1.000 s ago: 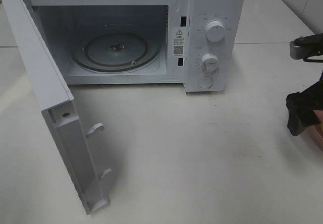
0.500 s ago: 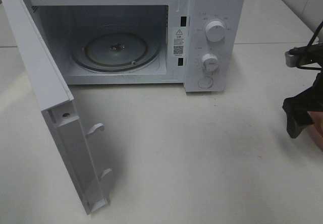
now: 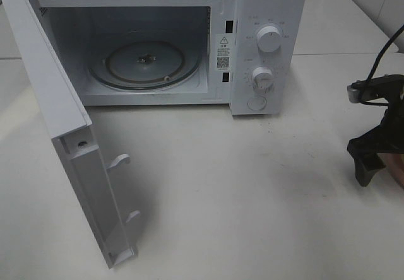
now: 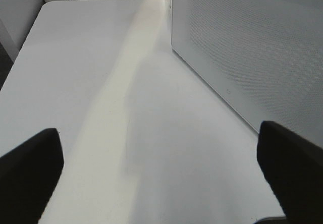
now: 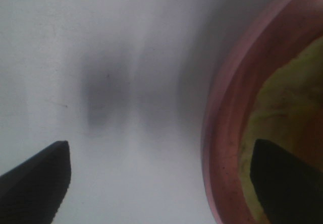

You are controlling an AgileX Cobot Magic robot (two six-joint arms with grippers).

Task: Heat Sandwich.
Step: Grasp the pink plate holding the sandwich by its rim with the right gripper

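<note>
Sitting on a round pink plate [image 5: 217, 133] out toward the desk's [image 3: 240, 198] right edge, the small stacked sandwich [image 5: 282, 93] shows only as a blurred pale green-yellow patch in the right wrist view; the high camera barely catches the plate's rim. The step in hand looks like the pick-up of the plate.

The black right hand [image 3: 375, 160] hangs low over it, pointing down, fingers wide apart and gripping nothing. One finger is over the plate's inside and the other over bare desk, so the rim lies between them.

The next move probably calls for lowering a little, pinching that rim without touching the bread, then carrying the plate level toward the white microwave oven [image 3: 265, 46] at the desk's far edge. Its hinged white door [image 3: 57, 103] stands swung open toward the left edge, and the round glass turntable [image 3: 145, 62] is bare.

The left hand [image 4: 161, 178], fingers also spread and empty, waits low beside the door's outer face.
</note>
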